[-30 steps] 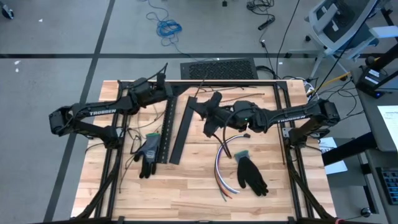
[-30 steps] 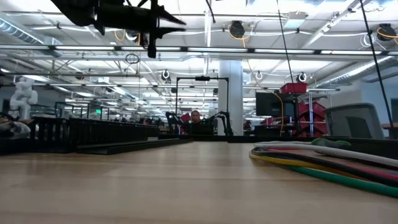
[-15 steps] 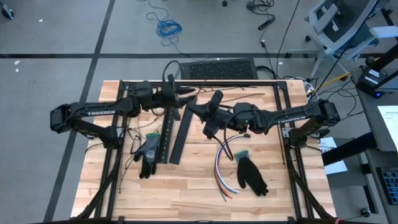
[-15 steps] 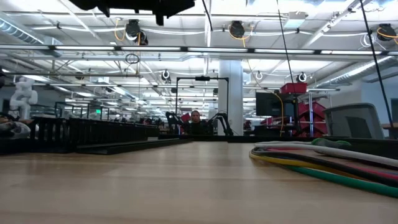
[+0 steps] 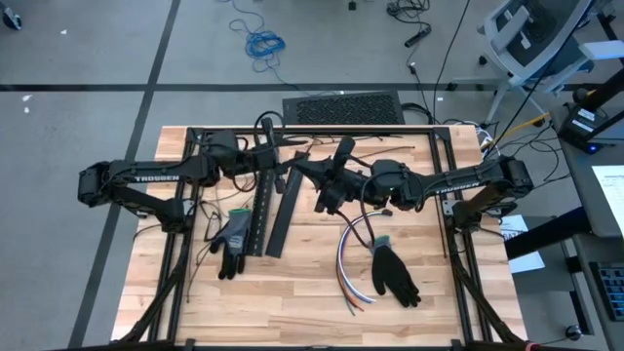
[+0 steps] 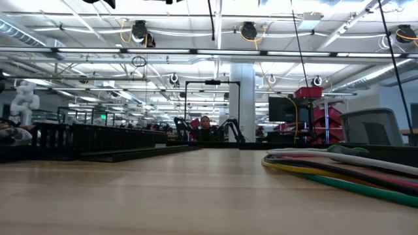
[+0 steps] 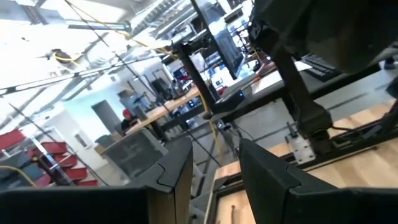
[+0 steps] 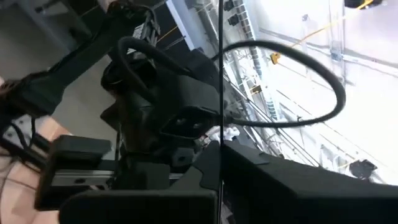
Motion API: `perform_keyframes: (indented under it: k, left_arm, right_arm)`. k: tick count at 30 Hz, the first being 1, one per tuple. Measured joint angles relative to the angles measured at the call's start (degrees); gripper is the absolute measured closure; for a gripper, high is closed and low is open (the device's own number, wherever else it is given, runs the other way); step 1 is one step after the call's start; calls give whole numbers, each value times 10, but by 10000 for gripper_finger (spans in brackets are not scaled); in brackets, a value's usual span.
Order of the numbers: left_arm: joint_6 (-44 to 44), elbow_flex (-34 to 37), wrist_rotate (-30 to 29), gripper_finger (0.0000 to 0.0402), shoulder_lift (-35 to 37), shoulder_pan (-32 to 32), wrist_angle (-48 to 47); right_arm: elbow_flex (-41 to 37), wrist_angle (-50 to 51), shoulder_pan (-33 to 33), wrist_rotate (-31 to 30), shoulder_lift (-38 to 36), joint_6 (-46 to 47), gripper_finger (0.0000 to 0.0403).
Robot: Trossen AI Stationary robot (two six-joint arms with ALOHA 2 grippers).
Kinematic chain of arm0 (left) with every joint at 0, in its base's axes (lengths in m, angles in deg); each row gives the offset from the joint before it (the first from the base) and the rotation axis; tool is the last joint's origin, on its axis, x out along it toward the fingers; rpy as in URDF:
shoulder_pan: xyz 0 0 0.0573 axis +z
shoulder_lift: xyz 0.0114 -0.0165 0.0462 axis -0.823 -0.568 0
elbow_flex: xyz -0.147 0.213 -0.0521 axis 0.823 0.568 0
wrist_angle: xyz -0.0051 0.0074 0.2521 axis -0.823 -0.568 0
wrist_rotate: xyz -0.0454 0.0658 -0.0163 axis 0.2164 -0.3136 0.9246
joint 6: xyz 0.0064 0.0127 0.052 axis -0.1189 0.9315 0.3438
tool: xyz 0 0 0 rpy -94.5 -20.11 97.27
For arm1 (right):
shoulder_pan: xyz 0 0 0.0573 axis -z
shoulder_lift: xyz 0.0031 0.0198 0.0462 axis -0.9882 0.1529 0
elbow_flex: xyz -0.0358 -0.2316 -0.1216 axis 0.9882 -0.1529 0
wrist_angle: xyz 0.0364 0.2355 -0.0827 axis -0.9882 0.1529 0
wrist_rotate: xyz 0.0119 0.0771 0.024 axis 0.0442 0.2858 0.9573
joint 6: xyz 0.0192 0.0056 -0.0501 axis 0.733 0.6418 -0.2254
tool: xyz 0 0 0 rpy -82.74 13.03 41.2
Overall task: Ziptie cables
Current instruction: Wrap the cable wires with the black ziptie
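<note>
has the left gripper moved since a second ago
Yes. In the high view the left gripper has mainly turned, its fingers staying near the far end of the black slotted strip.

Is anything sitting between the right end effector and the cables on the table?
Nothing visible. The right end effector is raised over the far middle; the cables lie nearer on open wood, with a black glove beside them, not across them.

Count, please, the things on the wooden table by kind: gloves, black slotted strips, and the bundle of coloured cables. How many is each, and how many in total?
Gloves: 2, one near the left arm, one near the right arm.
Black slotted strips: 1, lying beside a plain black strip.
Bundle of coloured cables: 1.
Total: 4.
</note>
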Motion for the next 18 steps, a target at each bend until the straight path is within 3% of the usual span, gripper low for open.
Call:
perform_keyframes:
  k: [13,18]
  left_arm:
    - [-4,0,-42,277,0,-47,7]
    - [-5,0,-84,335,0,-47,7]
  right_arm:
    - [0,-12,0,42,0,83,403]
    - [0,-12,0,42,0,86,403]
